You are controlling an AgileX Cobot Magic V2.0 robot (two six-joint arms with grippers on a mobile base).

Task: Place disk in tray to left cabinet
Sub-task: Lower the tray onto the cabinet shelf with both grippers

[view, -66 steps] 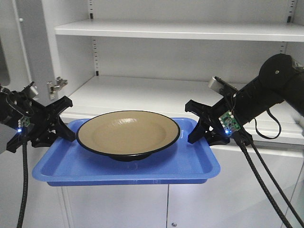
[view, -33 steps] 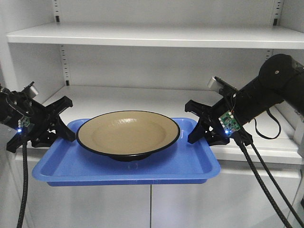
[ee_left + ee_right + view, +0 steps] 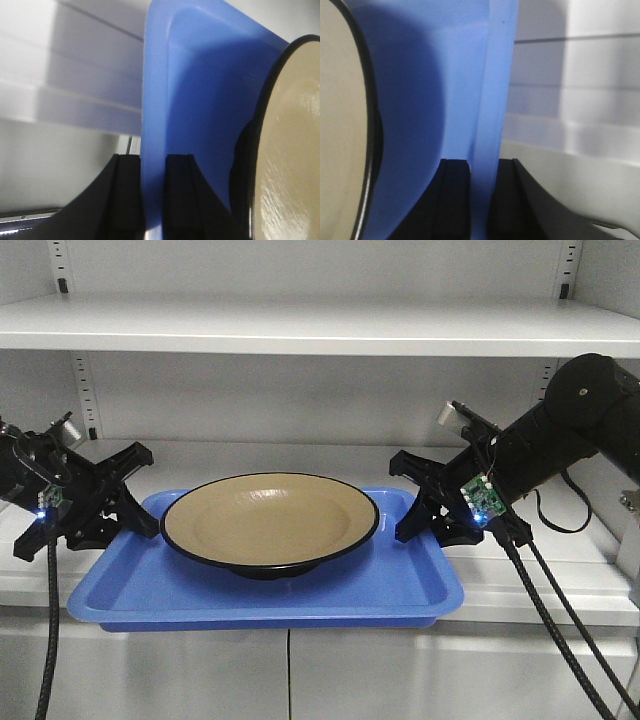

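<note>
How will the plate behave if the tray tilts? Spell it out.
The plate looks glossy and sits loose on the smooth tray, so it would probably slide. Its dark base looks narrower than its rim, so it might rock. The tray's low edge may not stop it.

Bright blue tray (image 3: 130,595) — glossy tan disk (image 3: 270,520), thin black rim, dark underside — white cabinet (image 3: 300,325), dark-slotted rails (image 3: 84,390)

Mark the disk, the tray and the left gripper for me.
disk (image 3: 270,520): front view, on its tan inside.
tray (image 3: 380,580): front view, on bare floor right of the disk.
left gripper (image 3: 152,165): left wrist view, midway between the fingertips, where they clamp the tray's rim.
</note>
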